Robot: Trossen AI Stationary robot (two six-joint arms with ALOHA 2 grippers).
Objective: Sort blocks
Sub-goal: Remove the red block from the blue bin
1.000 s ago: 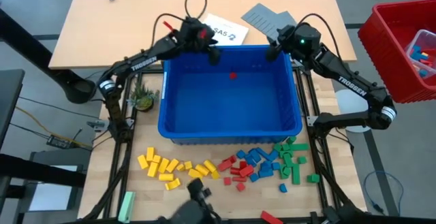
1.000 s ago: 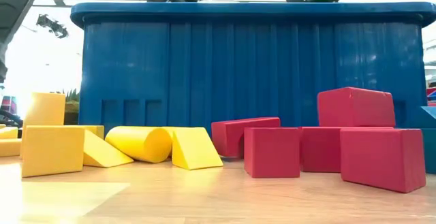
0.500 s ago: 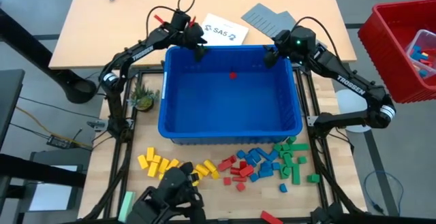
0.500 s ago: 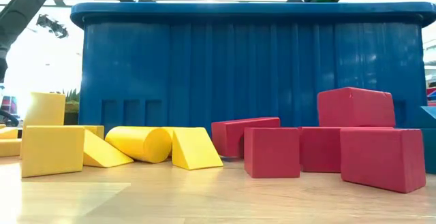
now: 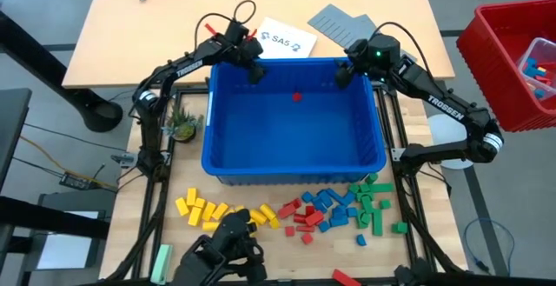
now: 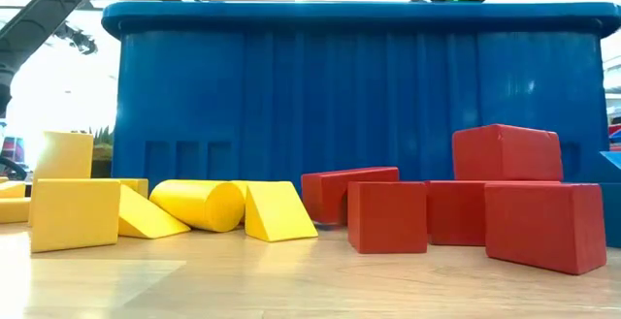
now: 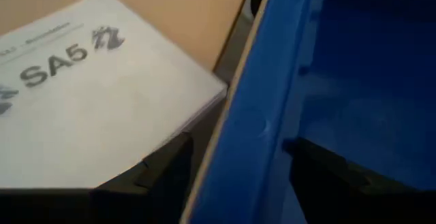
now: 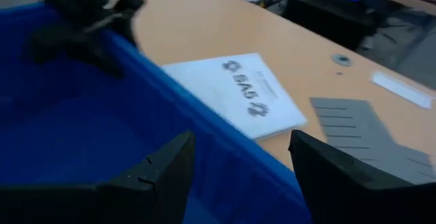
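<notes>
The blue bin (image 5: 295,169) stands mid-table with one red block (image 5: 297,96) on its floor. In front of it the blocks lie on the table in heaps: yellow (image 5: 213,212), red (image 5: 300,221), blue (image 5: 330,206), green (image 5: 373,203). My left gripper (image 5: 250,64) is open at the bin's far left corner. Its fingers stand either side of the far rim (image 7: 238,135), one outside and one inside. My right gripper (image 5: 345,69) is open at the far right corner, with the rim (image 8: 231,163) between its fingers. My left gripper straddles the bin's far rim near the left corner, slanting down from the far side; I cannot tell whether a finger (image 7: 160,176) touches the rim. My right gripper straddles the far rim near the right corner; whether a finger (image 8: 160,173) touches it, I cannot tell.
Behind the bin lie a white printed sheet (image 5: 282,39) and grey ridged panels (image 5: 343,23). A red crate (image 5: 508,69) stands off the table's right side. A small plant (image 5: 182,128) sits left of the bin. A dark shape (image 5: 226,251) and a pale green bar (image 5: 162,260) are at the near edge.
My left gripper has gone toward the table's left edge and down, from over the bin's far part to its far left corner, rolling as it went, and stays open. The dark shape at the near edge has moved left and further into view. My right gripper has tipped slightly.
</notes>
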